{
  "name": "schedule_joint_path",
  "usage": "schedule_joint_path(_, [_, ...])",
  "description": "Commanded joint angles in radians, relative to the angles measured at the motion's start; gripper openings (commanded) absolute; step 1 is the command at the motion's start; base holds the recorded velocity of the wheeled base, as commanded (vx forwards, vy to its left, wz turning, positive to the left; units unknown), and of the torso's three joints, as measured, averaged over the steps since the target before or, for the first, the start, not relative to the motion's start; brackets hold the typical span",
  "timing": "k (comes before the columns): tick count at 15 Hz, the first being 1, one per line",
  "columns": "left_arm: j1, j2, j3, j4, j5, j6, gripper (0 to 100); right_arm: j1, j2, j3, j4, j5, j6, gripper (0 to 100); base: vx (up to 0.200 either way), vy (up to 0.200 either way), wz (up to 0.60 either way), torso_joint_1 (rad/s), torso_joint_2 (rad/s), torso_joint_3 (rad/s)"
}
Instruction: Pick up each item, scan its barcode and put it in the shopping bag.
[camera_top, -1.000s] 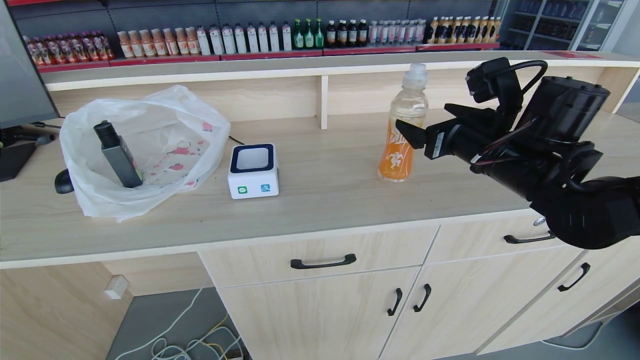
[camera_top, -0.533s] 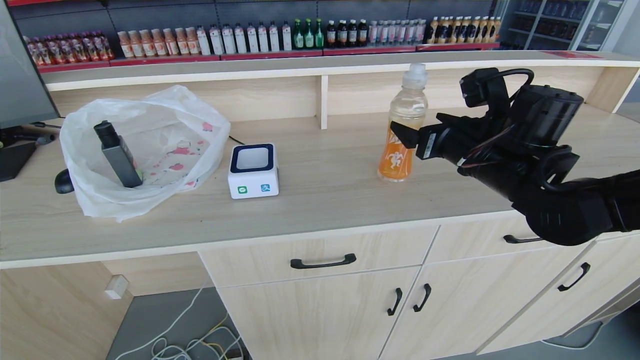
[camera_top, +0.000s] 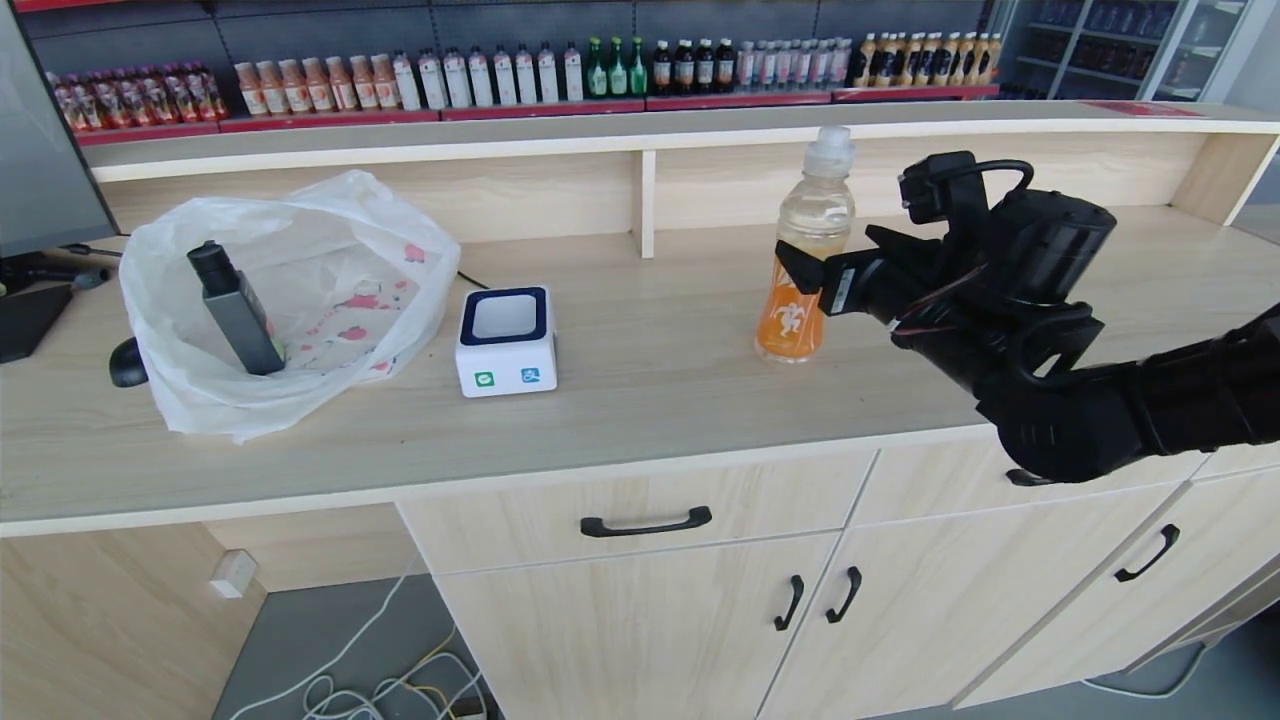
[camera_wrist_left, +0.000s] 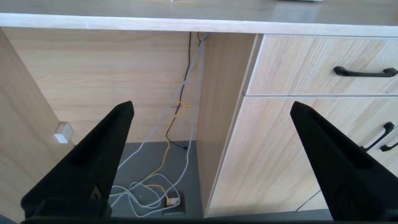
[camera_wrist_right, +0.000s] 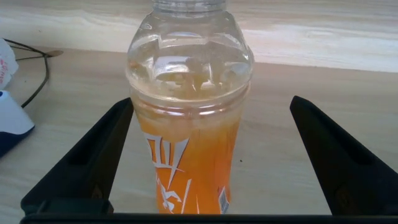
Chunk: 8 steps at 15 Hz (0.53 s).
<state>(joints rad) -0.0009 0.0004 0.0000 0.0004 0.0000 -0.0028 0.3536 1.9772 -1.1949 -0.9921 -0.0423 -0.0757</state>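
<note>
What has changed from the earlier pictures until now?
The right end effector moved left, closer to the orange drink bottle, open and not gripping it. The bottle, the scanner and the shopping bag with its grey bottle stayed in place.

Right arm (camera_top: 1085, 405): all matte black on my feed, fat rounded joints, right of frame.
Wrist camera (camera_top: 935, 188): black box, looped black cable (camera_top: 1005, 163), red and white wires (camera_top: 922, 310) beneath.
Left gripper (camera_wrist_left: 211, 143): black wedge fingers.

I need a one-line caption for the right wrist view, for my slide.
Open right gripper frames the upright orange drink bottle on the wooden counter, not gripping it yet.
</note>
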Motion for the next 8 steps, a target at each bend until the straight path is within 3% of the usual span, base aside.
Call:
schedule_joint_path(1, [-0.001, 0.0, 0.0, 0.0, 0.0, 0.0, 100, 0.001, 0.035, -0.014, -0.011, -0.001, 0.001, 100, 0.0, 0.0, 0.0, 0.0, 0.0, 0.0])
schedule_joint_path(8, [-0.001, 0.0, 0.0, 0.0, 0.0, 0.0, 100, 0.005, 0.101, -0.018, -0.132, -0.001, -0.029, 100, 0.0, 0.0, 0.0, 0.0, 0.0, 0.0])
